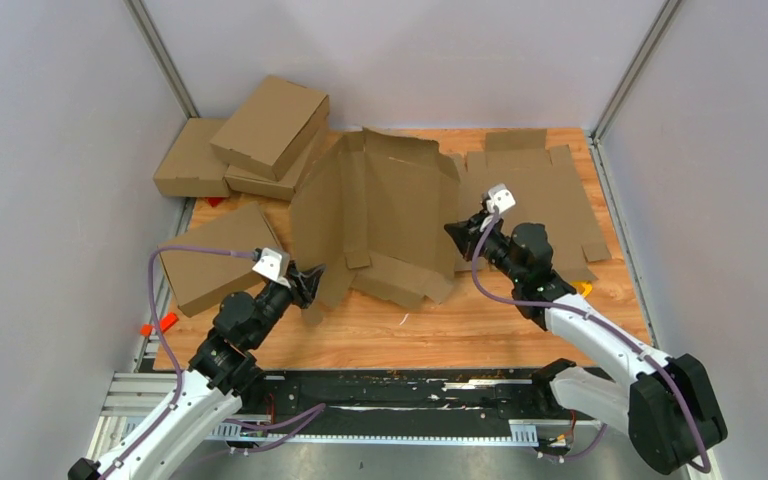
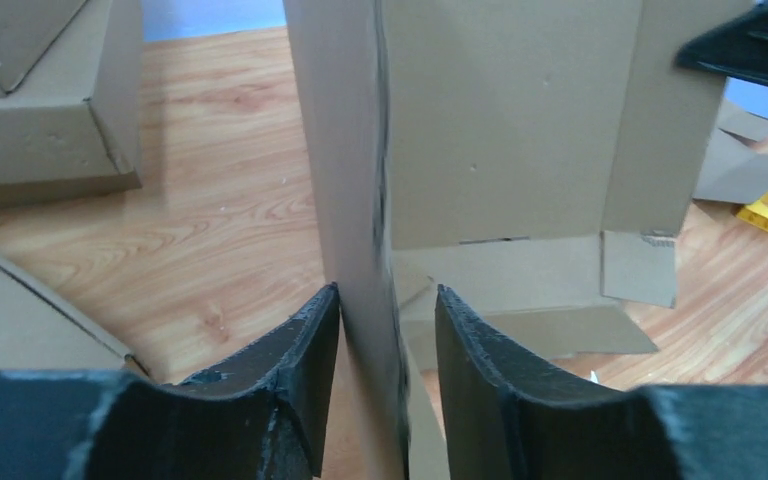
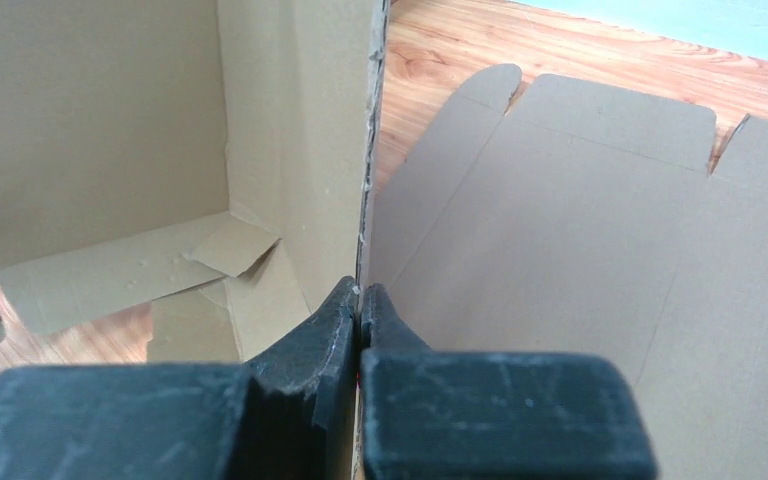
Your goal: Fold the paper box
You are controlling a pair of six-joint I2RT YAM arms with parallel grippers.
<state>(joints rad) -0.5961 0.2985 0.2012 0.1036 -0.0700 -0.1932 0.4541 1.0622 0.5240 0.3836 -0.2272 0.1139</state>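
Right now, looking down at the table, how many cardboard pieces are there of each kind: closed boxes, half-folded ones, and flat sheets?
Closed plain brown cardboard boxes: 4
Half-folded brown corrugated paper box: 1
Flat unfolded brown die-cut cardboard sheet: 1
Total: 6
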